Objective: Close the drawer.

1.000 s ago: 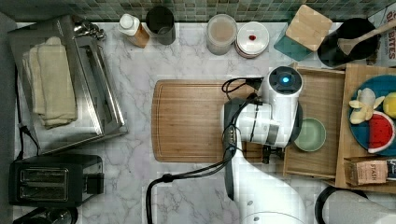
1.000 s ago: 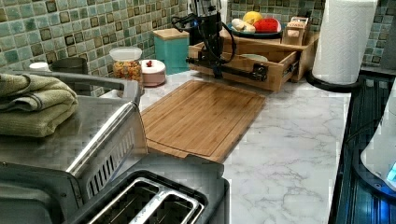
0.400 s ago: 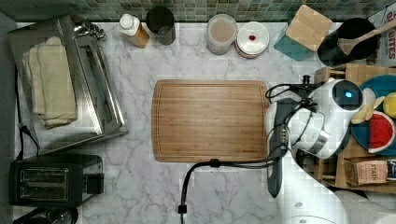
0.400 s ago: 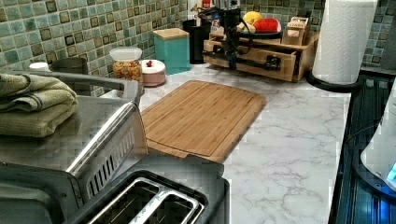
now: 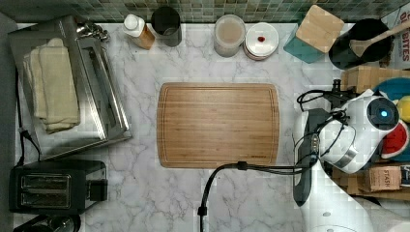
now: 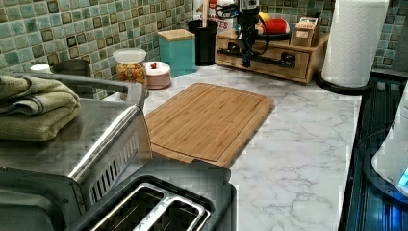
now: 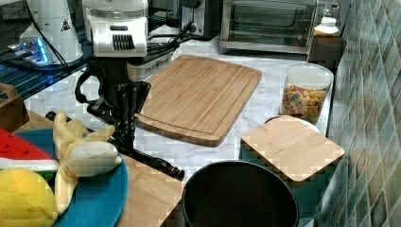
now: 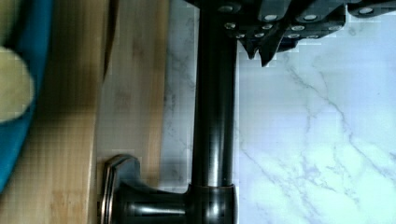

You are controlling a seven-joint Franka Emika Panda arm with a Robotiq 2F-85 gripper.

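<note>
The drawer [image 6: 262,57] sits in a low wooden stand at the far right corner of the worktop as the left view shows it, beside the paper towel roll [image 6: 353,41], and its front panel looks flush or nearly flush with the stand, so the closing seems all but done. It is a stiff, light wooden piece that should slide easily on a straight push; the dark bar handle [image 8: 214,107] across its front is smooth metal and likely slippery, so pressing flat against the bar or the panel beside it would serve better than pinching. The gripper [image 7: 124,125] hangs at that handle, between the cutting board [image 7: 201,92] and the stand's front. In the wrist view one fingertip [image 8: 261,46] lies just beside the bar; the jaws are closed, but I cannot tell whether they truly touch it.
</note>
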